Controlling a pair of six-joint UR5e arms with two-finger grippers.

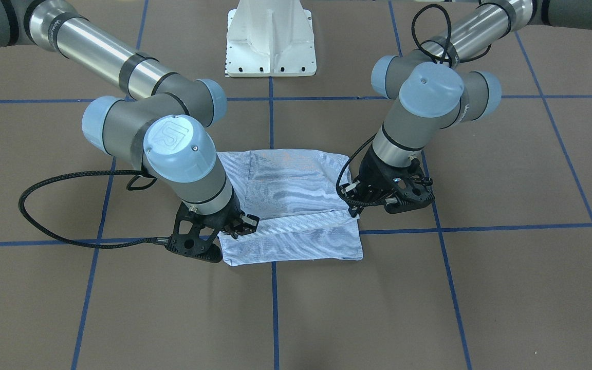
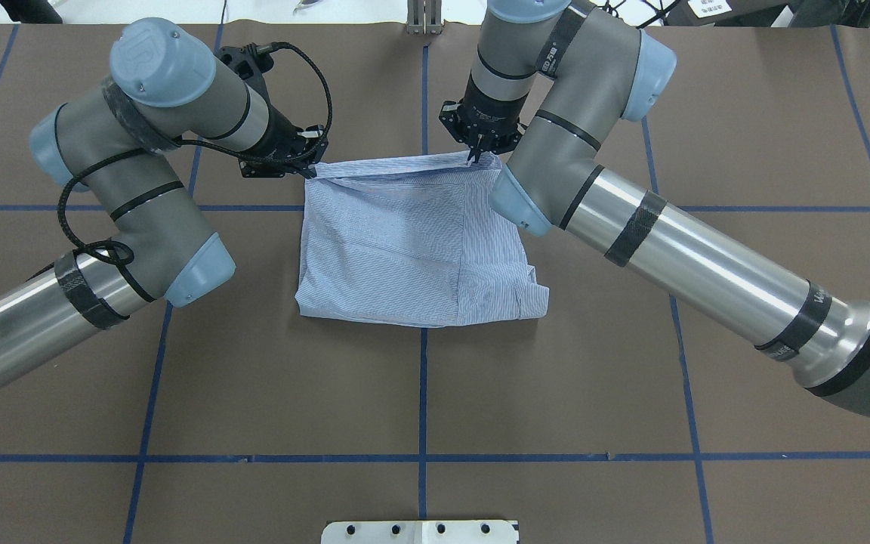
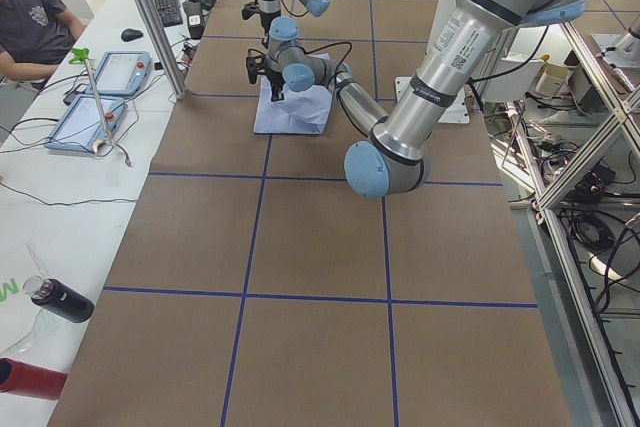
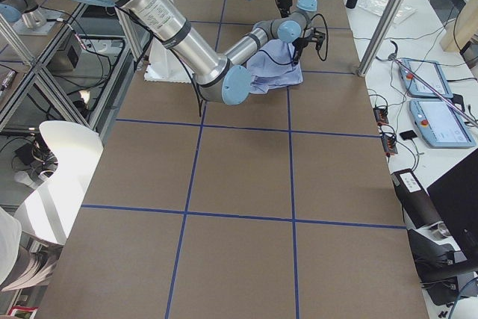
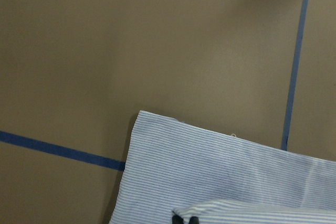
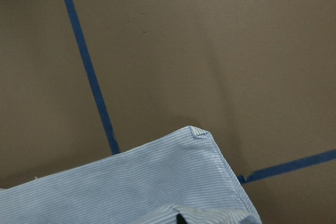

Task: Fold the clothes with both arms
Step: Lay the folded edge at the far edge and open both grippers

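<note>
The clothes, one light blue-and-white striped shirt (image 2: 405, 249), lie folded into a rough rectangle at the middle of the brown table. My left gripper (image 2: 308, 170) is shut on the shirt's far left corner. My right gripper (image 2: 473, 157) is shut on the far right corner. Between them a narrow band of the far edge (image 1: 296, 223) is raised off the layers below. In the left wrist view the dark fingertips (image 5: 186, 219) pinch a fold of striped cloth at the bottom edge. The right wrist view shows a fingertip (image 6: 180, 217) on a cloth fold in the same way.
The white pedestal base (image 1: 270, 38) stands at the robot's side of the table. Blue tape lines (image 2: 422, 393) grid the brown surface. Beside the table in the exterior left view are a seated person (image 3: 35, 22), tablets (image 3: 95, 117) and bottles (image 3: 55, 302).
</note>
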